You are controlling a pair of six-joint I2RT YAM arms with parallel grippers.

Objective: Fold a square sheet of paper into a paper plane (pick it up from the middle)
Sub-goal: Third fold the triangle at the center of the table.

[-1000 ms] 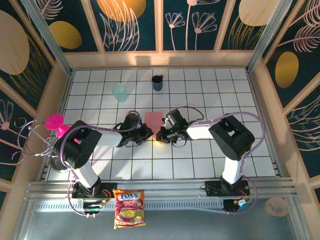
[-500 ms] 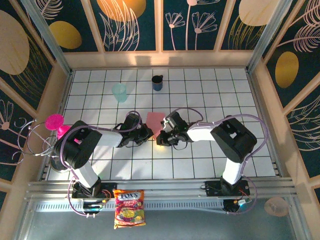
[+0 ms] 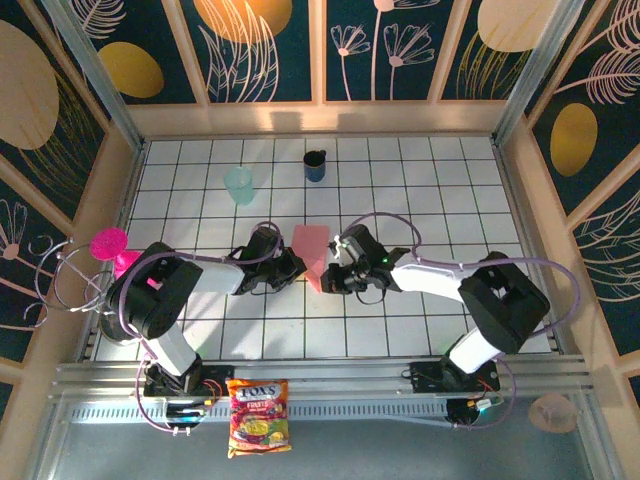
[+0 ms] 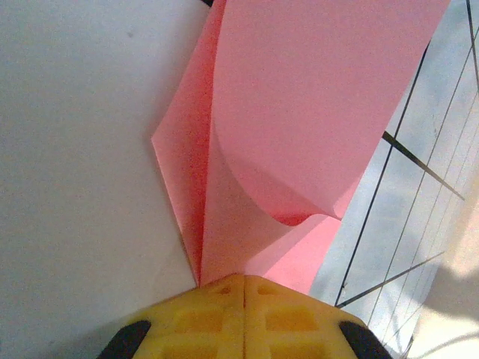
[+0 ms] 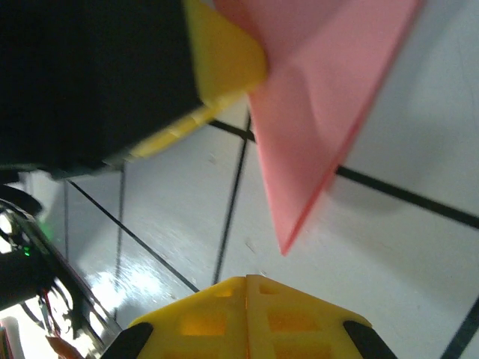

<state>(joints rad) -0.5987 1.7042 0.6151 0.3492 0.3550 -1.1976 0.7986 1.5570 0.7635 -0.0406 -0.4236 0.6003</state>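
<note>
Near rail: a colourful printed candy bag [image 3: 258, 415] lies on the metal rail by the left arm's base, no part of this job.
Left gripper [image 4: 243, 288]: yellow fingers pressed together and clamped on the narrow end of the thin salmon-pink square sheet of paper [image 4: 299, 112]. Its layers run straight out from the fingertips.
Right gripper [image 5: 247, 283]: fingers closed on nothing. The sheet's pointed tip hangs just beyond them, apart, with a shadow on the tile below.
Paper position: mid-table between the two grippers, over the white tiled table [image 3: 420, 200]. It is partly folded, pointed at its near end and broad at its far end, with one flap curling up loose.
Handling (judged): very light and limp. It bends under its own weight, creases for good, and slides easily on the smooth tile.
Hold point (judged): grip a doubled edge or crease, where the layers are stiffest. A single loose flap would buckle.
Risk (judged): a hard pull between the arms could tear or skew the fold.
Far side: a magenta plastic goblet [image 3: 110, 245] at the left edge, then a pale teal translucent cup [image 3: 239, 185] and a small dark mug [image 3: 315, 165], all well apart from the paper.
</note>
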